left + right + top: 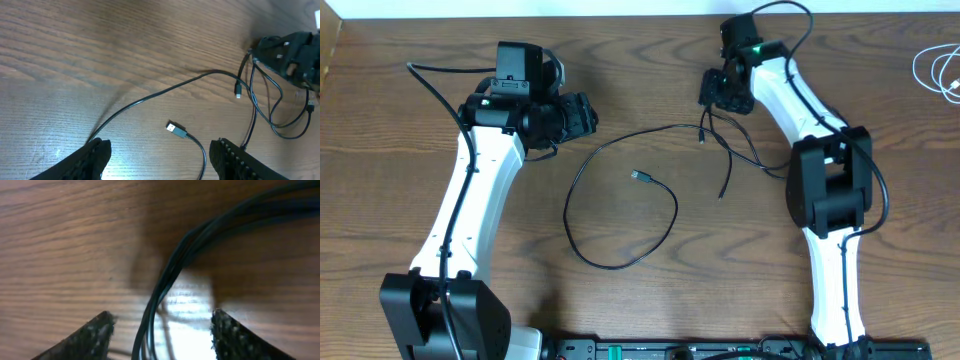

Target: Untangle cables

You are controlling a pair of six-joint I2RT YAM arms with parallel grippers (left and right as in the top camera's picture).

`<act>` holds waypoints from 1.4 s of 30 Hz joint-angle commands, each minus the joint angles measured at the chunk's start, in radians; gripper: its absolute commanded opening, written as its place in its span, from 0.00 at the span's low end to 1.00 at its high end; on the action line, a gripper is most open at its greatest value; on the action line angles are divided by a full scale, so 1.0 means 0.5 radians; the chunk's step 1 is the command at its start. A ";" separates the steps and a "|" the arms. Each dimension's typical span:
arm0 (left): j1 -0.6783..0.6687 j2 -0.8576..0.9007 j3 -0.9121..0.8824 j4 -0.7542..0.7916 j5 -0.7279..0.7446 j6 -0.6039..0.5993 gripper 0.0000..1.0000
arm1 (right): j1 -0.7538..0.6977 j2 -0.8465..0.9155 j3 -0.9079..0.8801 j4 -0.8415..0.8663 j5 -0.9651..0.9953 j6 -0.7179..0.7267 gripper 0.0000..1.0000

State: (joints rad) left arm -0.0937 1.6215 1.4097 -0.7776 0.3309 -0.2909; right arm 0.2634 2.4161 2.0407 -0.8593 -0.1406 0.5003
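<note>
the left gripper (160,146) stands partly open well above the wooden table (650,60) and holds nothing; the usb plug (173,128) of one long black cable (567,208) lies on the wood just in front of its fingers. the right gripper (162,316) is open too, and a bundle of black cables (167,275) runs between its two fingers, which do not press it. a white cable (932,70) lies well apart, at the table's far right edge

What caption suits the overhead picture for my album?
Black cables bunched at the right pincer, one looping across the table beside the open left pincer.
</note>
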 commanded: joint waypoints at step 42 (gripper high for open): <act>-0.008 0.023 0.002 -0.045 -0.014 0.019 0.69 | -0.366 -0.945 0.115 -0.250 0.243 -0.695 0.01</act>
State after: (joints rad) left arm -0.0937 1.6215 1.4097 -0.7979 0.3309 -0.2909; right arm 0.1547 2.1292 2.0491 -0.9764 -0.0002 0.2264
